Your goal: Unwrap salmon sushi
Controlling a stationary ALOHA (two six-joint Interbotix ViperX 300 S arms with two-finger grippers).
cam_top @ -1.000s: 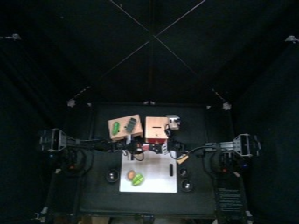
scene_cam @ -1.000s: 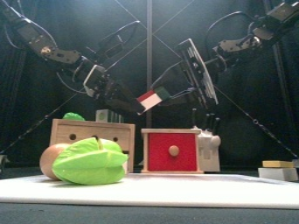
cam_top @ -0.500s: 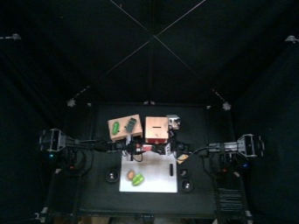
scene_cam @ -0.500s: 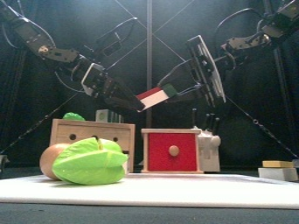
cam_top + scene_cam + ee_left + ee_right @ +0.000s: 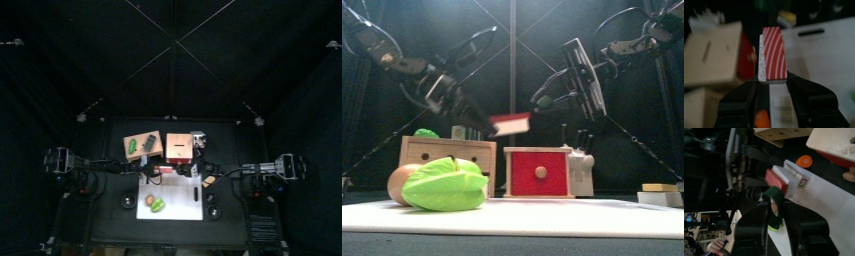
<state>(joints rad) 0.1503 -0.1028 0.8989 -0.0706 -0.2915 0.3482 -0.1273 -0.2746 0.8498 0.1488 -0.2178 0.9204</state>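
Note:
The salmon sushi (image 5: pixel 773 52), with a red-and-white striped top over white rice, is held up in the air by my left gripper (image 5: pixel 773 82), which is shut on it. In the front view the sushi (image 5: pixel 509 124) is blurred above the red box, with the left gripper (image 5: pixel 476 112) on its left and the right gripper (image 5: pixel 545 100) just to its right. A dark green wrap strip (image 5: pixel 773 198) is off the sushi and in my right gripper (image 5: pixel 775 215), which looks shut on it.
A white board (image 5: pixel 516 215) lies at the table's front with a green leafy piece (image 5: pixel 446 185) on it. Behind stand a wooden box (image 5: pixel 449 155) and a red box (image 5: pixel 539 170). An orange disc (image 5: pixel 804 161) lies by the board.
The sushi has dropped a little and shifted left with the left gripper. Its green wrap is now off it, in the right gripper. The right gripper has narrowed.

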